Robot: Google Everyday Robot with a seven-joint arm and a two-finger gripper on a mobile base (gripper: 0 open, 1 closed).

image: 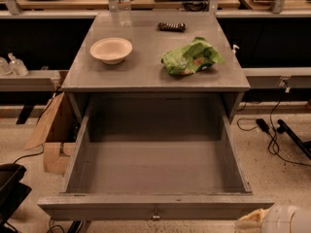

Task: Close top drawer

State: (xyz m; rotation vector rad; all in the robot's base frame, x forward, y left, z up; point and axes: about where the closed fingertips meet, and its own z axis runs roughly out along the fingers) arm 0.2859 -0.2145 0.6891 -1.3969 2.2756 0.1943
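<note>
The top drawer point(155, 205) of the grey cabinet is pulled far out toward me. It is wide, deep and empty, and its small round metal knob point(155, 215) sits centred on the front panel at the bottom of the view. My gripper is mostly out of view. Only a white rounded part of it with a beige cover point(279, 220) shows at the bottom right corner, just right of the drawer's front right corner. No other drawer fronts show.
On the cabinet top point(146, 74) stand a beige bowl point(111, 49), a green crumpled bag point(191, 57), a water bottle point(123, 4) and a dark snack bar. A cardboard box point(51, 130) stands at the left, cables point(272, 130) lie on the floor at the right, and a black object point(9, 188) is at the lower left.
</note>
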